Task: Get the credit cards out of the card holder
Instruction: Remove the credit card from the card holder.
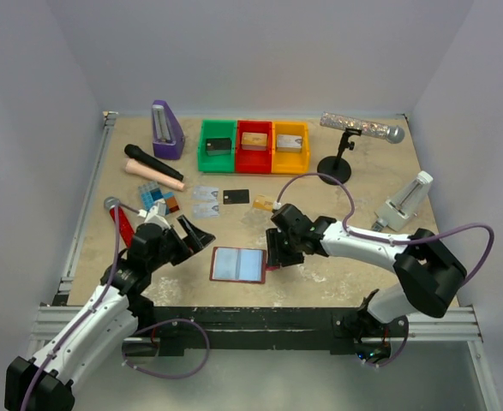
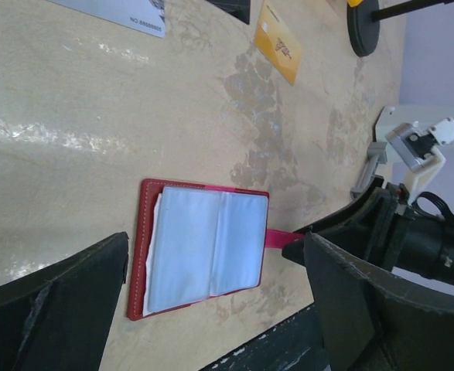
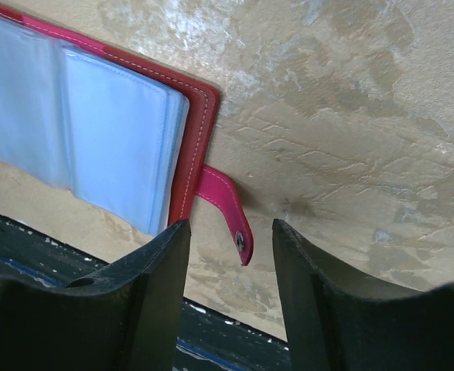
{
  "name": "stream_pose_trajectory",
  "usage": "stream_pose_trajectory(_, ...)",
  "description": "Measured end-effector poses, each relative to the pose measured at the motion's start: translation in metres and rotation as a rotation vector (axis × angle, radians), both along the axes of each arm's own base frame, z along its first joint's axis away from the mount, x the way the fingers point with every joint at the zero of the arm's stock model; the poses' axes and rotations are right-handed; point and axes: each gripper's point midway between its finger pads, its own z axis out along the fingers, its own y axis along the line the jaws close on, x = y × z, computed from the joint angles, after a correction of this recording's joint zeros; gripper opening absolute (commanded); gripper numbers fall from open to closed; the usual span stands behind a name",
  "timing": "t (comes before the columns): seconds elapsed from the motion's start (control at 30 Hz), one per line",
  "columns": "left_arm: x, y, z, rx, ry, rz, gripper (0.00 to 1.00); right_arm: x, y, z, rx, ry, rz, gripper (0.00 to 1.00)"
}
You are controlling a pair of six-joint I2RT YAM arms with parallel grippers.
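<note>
From above, the card holder lies open and flat near the surface's near edge, about midway along it. Four credit cards lie loose toward the middle. My left jaws hang released and empty, just left of the holder.

In my left wrist view, its pale lining faces up, with a gold card beyond.

In my right wrist view, my right jaws stand parted either side of the red tab, gripping nothing.
</note>
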Motion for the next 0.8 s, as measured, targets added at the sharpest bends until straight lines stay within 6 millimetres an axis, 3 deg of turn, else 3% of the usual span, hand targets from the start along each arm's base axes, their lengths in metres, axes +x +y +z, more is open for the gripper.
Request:
stream_pose_trajectory(0.13,-0.007,-0.010,-0.003,-0.084,-0.015,-0.037,1.00,-0.004,-0.003,-0.009,-0.029,0.031,0.000,0.41)
stream_pose_trajectory(0.27,-0.020,-0.019,-0.024,-0.119,0.038,-0.096,0.97,-0.005,-0.004,-0.013,-0.039,0.046,0.000,0.23)
stream_pose_trajectory(0.43,-0.026,-0.032,-0.025,-0.124,0.036,-0.176,0.93,-0.005,-0.002,-0.013,-0.029,0.046,0.002,0.01)
stream_pose_trajectory(0.57,-0.032,-0.039,-0.028,-0.102,0.028,-0.232,0.90,-0.004,-0.001,-0.013,-0.027,0.043,0.003,0.00)
stream_pose_trajectory(0.8,-0.050,-0.051,-0.053,-0.005,0.098,-0.327,0.89,-0.007,0.000,-0.003,0.018,0.016,0.017,0.00)
